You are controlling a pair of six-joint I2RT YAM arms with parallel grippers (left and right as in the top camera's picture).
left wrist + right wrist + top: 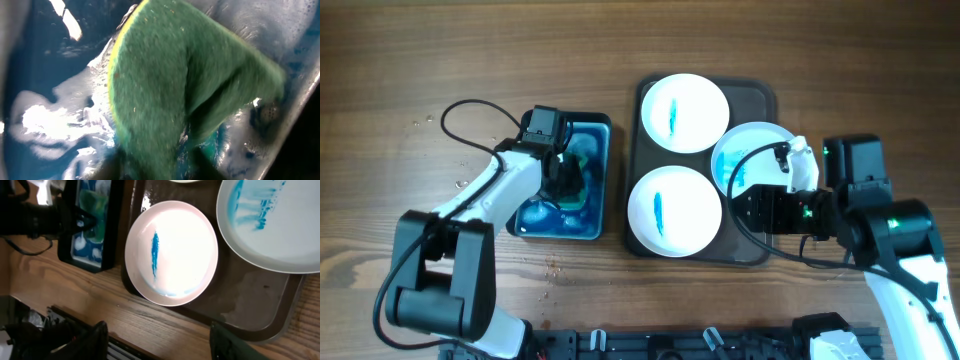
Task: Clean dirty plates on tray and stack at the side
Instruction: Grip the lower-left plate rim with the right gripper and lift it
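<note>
Wood-grain table (400,60), water droplets beyond the basin (605,160).

Left gripper (567,182): down inside the basin, jaws clenched on the green sponge (165,90), which buckles between them. Soapy water all round the jaws.

Right gripper (160,336): jaws released, nothing between them, hovering over the right side of the tray (250,305).

All three plates lie on the tray. One single-streak plate (172,252) is just left of the right jaws, the smeared plate (270,225) is beneath them, and the third plate (683,112) is further ahead and to the left. None is stacked at the side.

Step in hand (judged): loading the sponge for the first wipe. To do it well:
- Lift straight up and let it drip inside the basin.
- Keep the scrub face outward from the jaws.
- Have the right jaws pin a plate's rim so it cannot slide under the wipe.
- Wipe along the streak, not across it.
</note>
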